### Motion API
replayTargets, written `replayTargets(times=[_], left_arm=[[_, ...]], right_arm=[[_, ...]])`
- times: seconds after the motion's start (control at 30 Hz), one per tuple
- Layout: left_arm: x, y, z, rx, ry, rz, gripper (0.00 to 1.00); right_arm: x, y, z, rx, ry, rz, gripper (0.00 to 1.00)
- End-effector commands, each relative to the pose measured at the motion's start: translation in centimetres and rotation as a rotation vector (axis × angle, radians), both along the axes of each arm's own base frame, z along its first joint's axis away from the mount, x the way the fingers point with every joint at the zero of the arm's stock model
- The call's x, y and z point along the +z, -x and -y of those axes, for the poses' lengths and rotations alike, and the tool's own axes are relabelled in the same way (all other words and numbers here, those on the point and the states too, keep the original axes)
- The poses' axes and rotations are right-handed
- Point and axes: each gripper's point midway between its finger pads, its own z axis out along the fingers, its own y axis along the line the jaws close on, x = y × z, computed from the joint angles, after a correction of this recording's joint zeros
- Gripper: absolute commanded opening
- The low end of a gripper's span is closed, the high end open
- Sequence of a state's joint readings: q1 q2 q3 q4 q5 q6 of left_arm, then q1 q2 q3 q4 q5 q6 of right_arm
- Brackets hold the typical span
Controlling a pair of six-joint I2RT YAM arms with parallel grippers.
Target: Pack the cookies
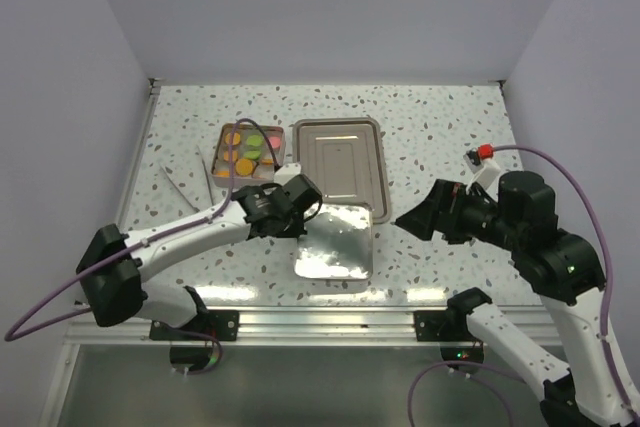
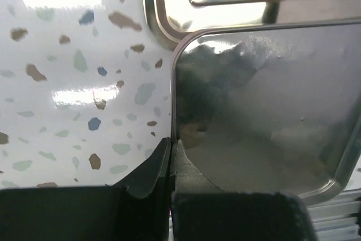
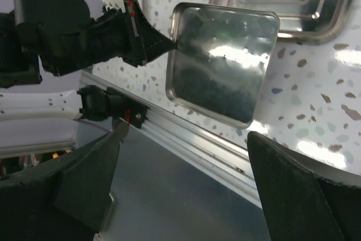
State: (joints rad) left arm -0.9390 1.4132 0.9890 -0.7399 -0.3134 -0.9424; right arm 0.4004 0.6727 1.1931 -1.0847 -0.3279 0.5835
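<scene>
Orange and green cookies (image 1: 250, 150) sit in the small tray (image 1: 222, 147) beside the open tin (image 1: 338, 162); we judge them light, stiff and brittle, so we'd pinch gently across the edges, with the left gripper (image 2: 171, 145) clamped on the lid (image 1: 335, 242) edge and the right gripper (image 1: 408, 218) spread, empty.

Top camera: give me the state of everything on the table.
Deep rectangular steel box: open, empty.
Small round coloured cookies: unpacked, left of the box.
Flat shiny steel lid: off the box, edge pinched.
Left hand: shut on lid.
Right hand: open, empty.
</scene>
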Motion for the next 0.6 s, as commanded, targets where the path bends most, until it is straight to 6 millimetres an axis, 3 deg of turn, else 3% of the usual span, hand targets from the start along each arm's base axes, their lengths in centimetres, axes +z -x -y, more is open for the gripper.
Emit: replayTargets(times=[0.0, 0.03, 0.1, 0.13, 0.23, 0.27, 0.4, 0.57], left_arm=[[6.7, -2.0, -1.6, 0.014, -0.044, 0.180, 0.00], [9.0, -2.6, -1.7, 0.023, -0.038, 0.242, 0.00], [10.9, -2.7, -2.5, 0.036, -0.064, 0.277, 0.00], [12.9, -3.0, -2.6, 0.045, -0.056, 0.334, 0.00], [16.2, -3.1, -3.1, 0.053, -0.069, 0.419, 0.00], [16.9, -3.1, -3.3, 0.057, -0.077, 0.438, 0.00], [19.6, -2.7, -3.8, 0.059, -0.128, 0.504, 0.00], [22.6, -1.9, -1.6, 0.035, -0.178, 0.584, 0.00]], right_arm=[[5.3, -1.6, -2.1, 0.011, -0.156, 0.091, 0.99], [5.9, -2.1, -2.9, 0.006, -0.209, 0.050, 0.99], [7.7, -3.2, -4.2, 0.001, -0.308, 0.030, 0.99], [7.7, -3.8, -5.2, 0.022, -0.336, -0.013, 0.99], [8.9, -5.5, -6.8, 0.019, -0.419, -0.080, 0.99], [8.2, -6.7, -7.5, 0.014, -0.419, -0.136, 0.99], [9.0, -9.0, -9.5, 0.027, -0.489, -0.230, 0.99], [8.8, -11.2, -10.9, 0.018, -0.537, -0.287, 0.99]])
